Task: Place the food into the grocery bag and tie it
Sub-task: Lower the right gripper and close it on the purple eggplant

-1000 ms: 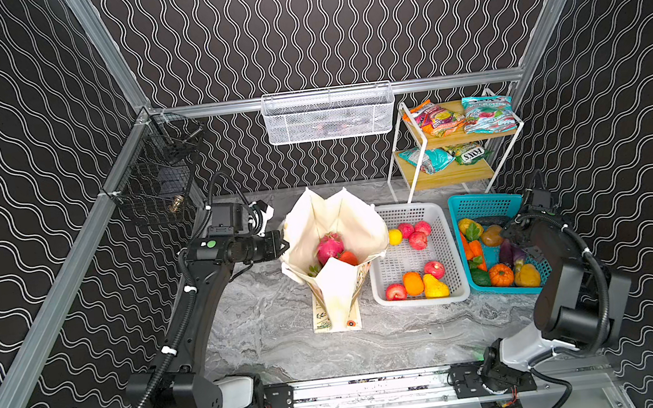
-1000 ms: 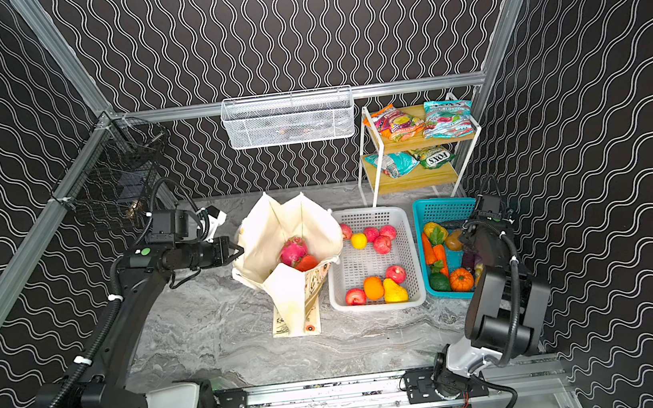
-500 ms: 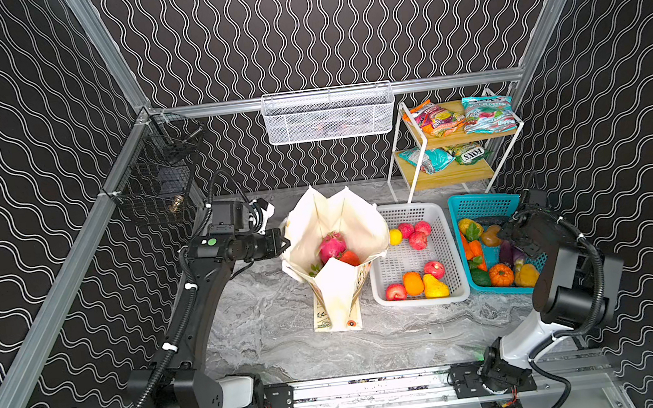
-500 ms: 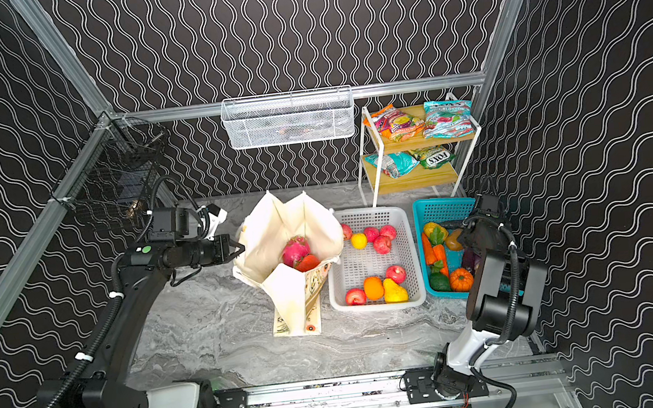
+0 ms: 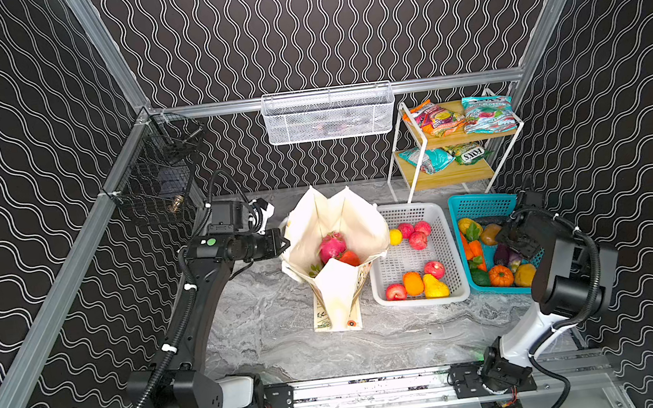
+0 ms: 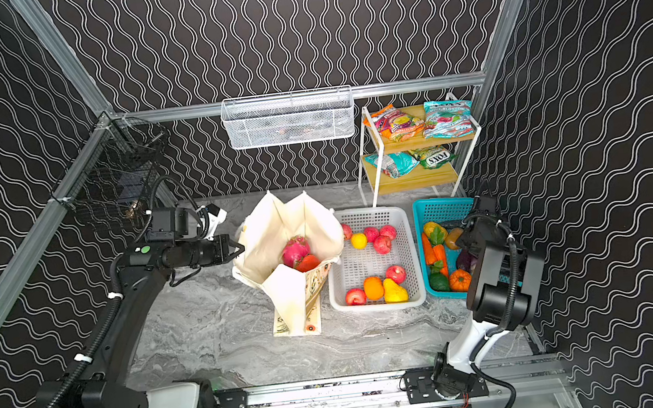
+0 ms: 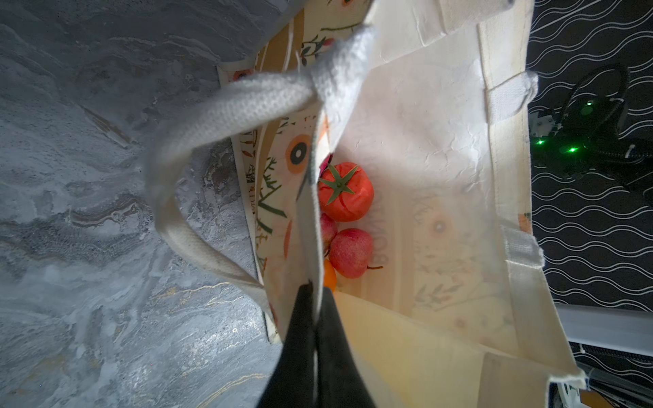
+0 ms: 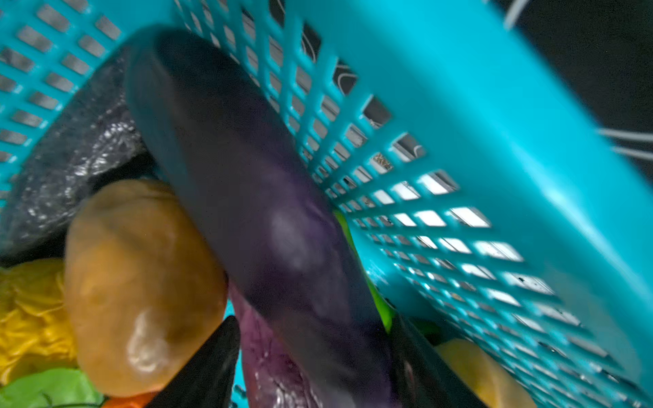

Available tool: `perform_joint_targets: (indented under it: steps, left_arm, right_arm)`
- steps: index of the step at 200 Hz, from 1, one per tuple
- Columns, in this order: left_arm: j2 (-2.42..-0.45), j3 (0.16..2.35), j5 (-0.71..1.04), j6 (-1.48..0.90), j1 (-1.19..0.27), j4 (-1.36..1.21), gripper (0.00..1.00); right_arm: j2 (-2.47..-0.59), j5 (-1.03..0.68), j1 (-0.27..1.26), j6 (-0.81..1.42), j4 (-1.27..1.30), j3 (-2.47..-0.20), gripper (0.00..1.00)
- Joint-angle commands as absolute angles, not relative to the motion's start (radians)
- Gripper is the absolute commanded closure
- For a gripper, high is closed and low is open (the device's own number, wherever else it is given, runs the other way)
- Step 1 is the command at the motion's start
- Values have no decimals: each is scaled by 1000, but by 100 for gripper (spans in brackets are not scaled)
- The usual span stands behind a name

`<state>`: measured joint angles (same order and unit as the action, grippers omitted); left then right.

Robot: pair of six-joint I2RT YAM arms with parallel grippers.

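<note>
- Left gripper sits at 9 o'clock on the grocery bag. Its jaws are pinched shut on the cream canvas rim.
- In the left wrist view the black fingers are clamped on that edge. The bag's mouth gapes wide.
- The bag stands mid-table on the marble table. Its white strap handle loops outside the rim.
- Already inside are the magenta dragon fruit and, touching it at 5 o'clock, the red tomato.
- Up close, the tomato shows its green calyx. A red apple-like fruit lies just beside it, and an orange peeks past the rim.
- The white basket is just beside the bag at 3 o'clock. It holds another orange, a yellow pear and red fruits.
- The teal basket is next along at 3 o'clock, with the right gripper down inside it.
- The right jaws are spread on either side of a dark purple eggplant. A sliver of basket shows beside one finger, so they are not clamped.
- A tan potato lies against the eggplant.
- The shelf is at 1 o'clock, with a teal snack packet on its top tier.
</note>
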<state>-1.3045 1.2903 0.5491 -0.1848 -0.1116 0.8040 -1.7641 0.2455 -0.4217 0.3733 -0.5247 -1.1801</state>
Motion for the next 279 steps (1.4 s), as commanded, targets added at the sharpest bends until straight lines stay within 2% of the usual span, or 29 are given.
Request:
perform_joint_targets:
  steps: [1, 19, 33, 49, 106, 139, 162, 187, 216, 253, 279]
  left_arm:
    - [-1303, 1302, 557, -181, -112, 813, 100]
    - [-1303, 1302, 557, -179, -112, 812, 100]
    - [-1304, 1298, 558, -182, -112, 806, 100]
    - [-1307, 1293, 563, -184, -113, 800, 100]
    - [-1311, 1286, 566, -185, -112, 788, 100]
    - [-1318, 1284, 571, -187, -112, 781, 100]
    - [-1321, 1287, 572, -189, -112, 779, 100]
    - [-1324, 1289, 573, -191, -112, 775, 100]
    - [-1325, 1289, 574, -193, -113, 773, 100]
    - [-1321, 1295, 571, -192, -112, 777, 100]
    - [-1324, 1295, 568, -190, -112, 780, 100]
  right_arm:
    - [-1771, 230, -422, 368, -545, -1189, 33]
    - [-1773, 242, -422, 368, -548, -1192, 32]
    - [-1776, 262, -422, 376, -553, -1192, 23]
    - [-1775, 279, -422, 380, -552, -1192, 22]
    - [-1769, 296, -425, 395, -541, -1187, 31]
    - [-1766, 313, -426, 402, -532, -1185, 32]
    - [-1766, 326, -427, 405, -536, -1192, 22]
    - [-1765, 336, -427, 406, -539, -1195, 20]
    - [-1759, 328, -428, 403, -528, -1187, 26]
    - [-1765, 303, -434, 399, -522, -1187, 46]
    - [-1773, 291, -437, 397, -525, -1193, 46]
